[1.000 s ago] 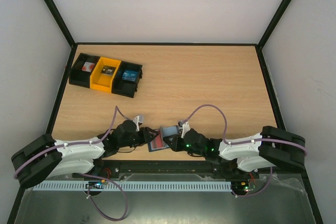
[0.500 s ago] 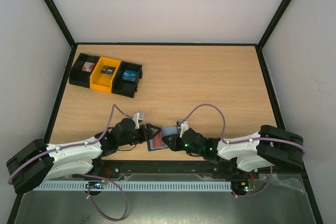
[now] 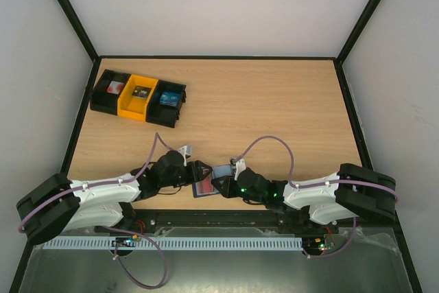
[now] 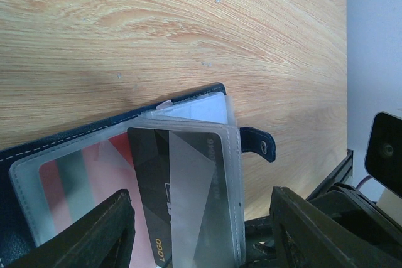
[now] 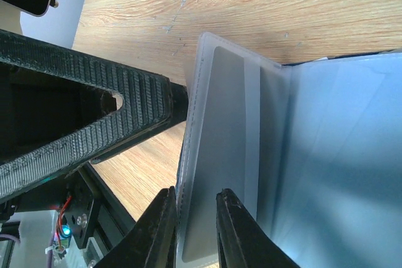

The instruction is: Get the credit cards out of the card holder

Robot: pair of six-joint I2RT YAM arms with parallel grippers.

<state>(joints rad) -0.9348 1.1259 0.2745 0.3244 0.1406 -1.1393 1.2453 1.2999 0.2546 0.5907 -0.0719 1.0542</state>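
1. Navy card holder lies open at the near edge of the table, between both grippers.
2. Right gripper stands narrow, pinching a clear sleeve and holding it upright. That pinch should anchor the holder against the pull.
3. Left gripper stands wide, its fingers either side of the black card and not touching it. Close on the end that seems exposed, then draw straight along the pocket.
4. Red card sits in the sleeve beside it; take it afterwards.
5. Far-left bins stand well apart from the work.
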